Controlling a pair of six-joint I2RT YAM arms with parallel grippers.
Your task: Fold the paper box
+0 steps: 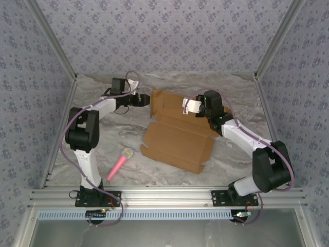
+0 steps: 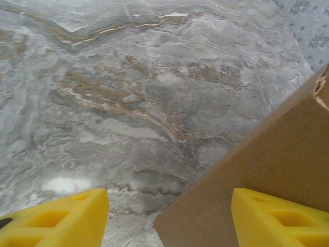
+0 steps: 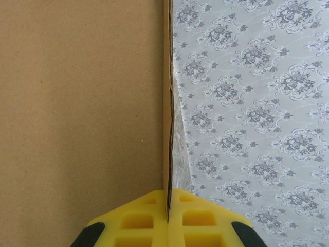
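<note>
Grips the paper box (image 1: 177, 141), lying at centre, with the right gripper (image 3: 168, 198) clamped on its raised rear panel's edge at one o'clock, holding it upright. Sets the left gripper (image 2: 167, 208) agape at the eleven o'clock corner, probably to brace it.

Your paper box (image 1: 177, 146) lies in the middle of the table (image 1: 123, 135). It is plain brown cardboard, not folded into a box yet. The big near part lies flat. The far part is bent up along a crease and stands up off the table.
</note>
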